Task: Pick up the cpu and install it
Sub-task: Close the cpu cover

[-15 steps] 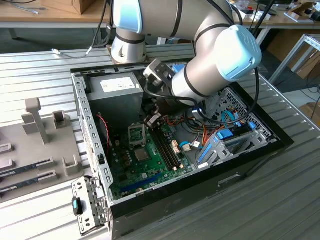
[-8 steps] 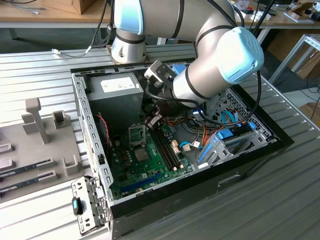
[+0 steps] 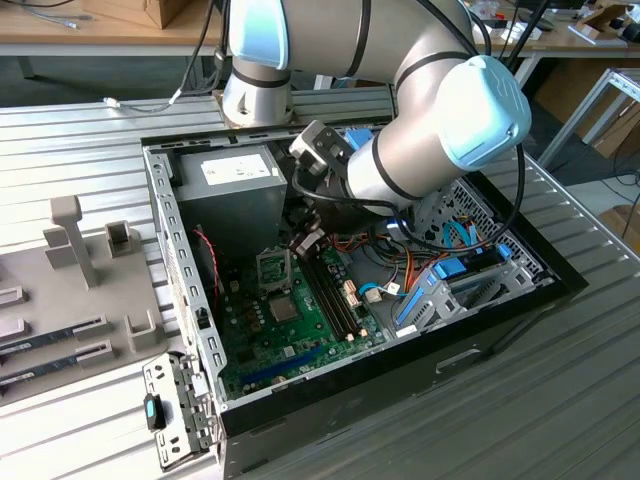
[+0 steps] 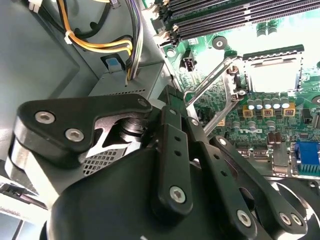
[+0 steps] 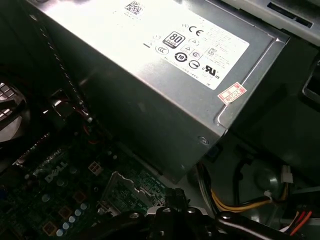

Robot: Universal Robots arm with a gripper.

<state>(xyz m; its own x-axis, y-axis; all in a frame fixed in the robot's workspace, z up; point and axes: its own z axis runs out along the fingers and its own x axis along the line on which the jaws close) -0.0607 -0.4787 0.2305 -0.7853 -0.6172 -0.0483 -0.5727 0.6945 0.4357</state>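
So the black two-finger gripper is down inside the open black computer case. Its fingers are pinched narrow, tips together, and I can't spot anything between them. The tip hangs right by the raised thin silver wire lever of the socket, not over the socket itself.

The cpu, the flat silvery-grey square chip, looks to be lying flat in its socket on the green motherboard, glaring bright in the second wrist view. In the exterior view the cpu is at roughly 6 o'clock from the gripper, near but not touching. The hinged metal socket frame stands open just at its 12 o'clock.

The long black memory slots run just past the cpu at 3 o'clock in the exterior view.

The big grey metal power-supply box with a white label sits close behind the gripper tip. In the exterior view it's at 11 o'clock from the gripper. Yellow and orange cables trail beside it.

Further out, blue-and-grey drive brackets sit at 3 o'clock from the cpu. A grey moulded parts tray lies on the ribbed metal table at 9 o'clock from the case.
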